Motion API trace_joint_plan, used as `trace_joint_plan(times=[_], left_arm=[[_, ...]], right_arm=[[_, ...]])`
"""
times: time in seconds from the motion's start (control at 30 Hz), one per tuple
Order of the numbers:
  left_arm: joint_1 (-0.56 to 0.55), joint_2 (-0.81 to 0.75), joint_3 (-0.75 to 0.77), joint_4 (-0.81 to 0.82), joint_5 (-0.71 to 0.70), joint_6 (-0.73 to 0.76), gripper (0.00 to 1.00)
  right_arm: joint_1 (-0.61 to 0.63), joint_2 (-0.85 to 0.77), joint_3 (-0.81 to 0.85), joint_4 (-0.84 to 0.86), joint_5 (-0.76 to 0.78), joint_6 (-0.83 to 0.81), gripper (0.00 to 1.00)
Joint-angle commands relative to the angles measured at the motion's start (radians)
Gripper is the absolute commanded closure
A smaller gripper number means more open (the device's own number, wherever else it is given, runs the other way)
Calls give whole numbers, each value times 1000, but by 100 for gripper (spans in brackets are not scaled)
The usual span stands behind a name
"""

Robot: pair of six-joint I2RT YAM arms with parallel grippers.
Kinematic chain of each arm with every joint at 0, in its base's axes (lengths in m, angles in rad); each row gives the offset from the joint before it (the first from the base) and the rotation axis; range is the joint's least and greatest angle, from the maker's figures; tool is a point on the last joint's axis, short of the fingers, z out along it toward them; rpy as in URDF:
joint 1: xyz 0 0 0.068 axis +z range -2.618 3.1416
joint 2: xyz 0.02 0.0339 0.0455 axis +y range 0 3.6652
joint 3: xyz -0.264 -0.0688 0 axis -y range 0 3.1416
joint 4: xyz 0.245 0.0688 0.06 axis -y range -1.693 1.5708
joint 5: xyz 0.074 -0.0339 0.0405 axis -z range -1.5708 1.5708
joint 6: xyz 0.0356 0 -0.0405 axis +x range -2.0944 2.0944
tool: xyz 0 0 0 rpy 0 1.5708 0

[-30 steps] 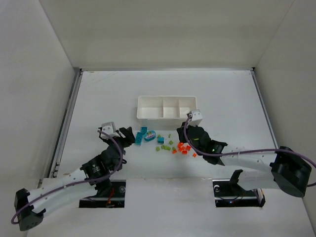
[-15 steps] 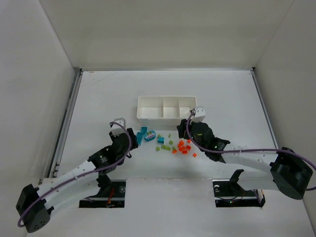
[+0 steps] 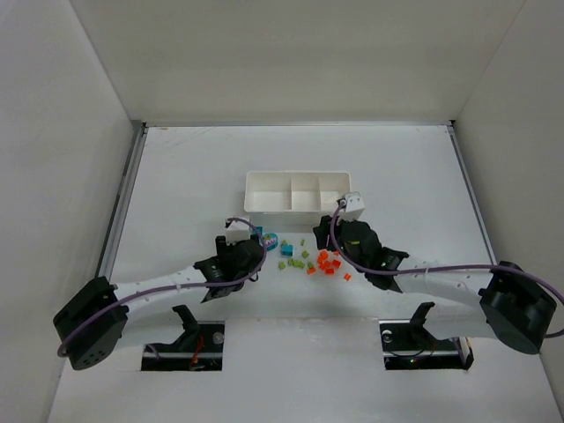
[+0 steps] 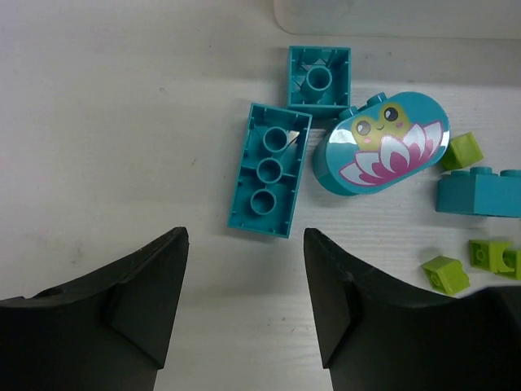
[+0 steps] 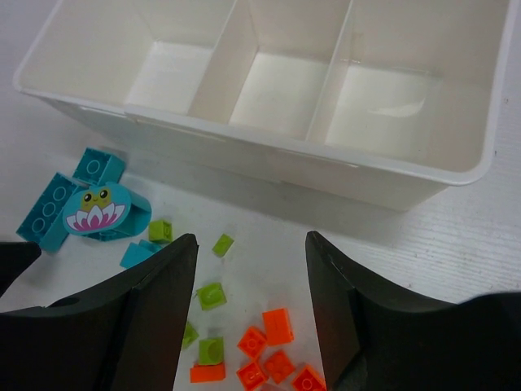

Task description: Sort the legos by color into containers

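Left claw (image 4: pixel 244 273) is open fairly wide and empty, just short of the long teal brick (image 4: pixel 269 169). Right claw (image 5: pixel 252 248) is also wide and empty, over the orange bricks (image 5: pixel 273 346).

Risks:
- The long brick nearly touches the square teal brick (image 4: pixel 319 76) and sits just beside the frog piece (image 4: pixel 383 142), so closing could nudge or catch a neighbour.
- Orange bricks sit tight against the lime bits (image 5: pixel 210 295), so a mixed-colour grab is likely.
- Both arms work close together, so they may bump.

Legos are tiny and glossy, and both teal bricks lie hollow side up. All are loose on the counter (image 4: pixel 106 122) just in front of the tray (image 5: pixel 277 155). All three compartments are empty.
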Motion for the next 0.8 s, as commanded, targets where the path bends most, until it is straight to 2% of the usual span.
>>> trace_joint_plan(times=[0.0, 0.23, 0.43, 0.53, 0.67, 0.77], left_arm=[[26, 40, 51, 80, -5, 31, 43], [96, 146, 60, 162, 58, 47, 46], [121, 151, 51, 172, 77, 51, 67], [121, 100, 43, 162, 78, 53, 78], [72, -71, 40, 95, 67, 39, 82], [37, -196, 69, 22, 43, 27, 82]], right_arm=[[18, 23, 21, 53, -4, -12, 38], [34, 48, 35, 53, -7, -17, 38], [41, 42, 33, 58, -5, -17, 38], [43, 37, 29, 62, -7, -20, 38], [43, 24, 23, 64, -5, -20, 40], [46, 14, 20, 64, -10, -23, 50]])
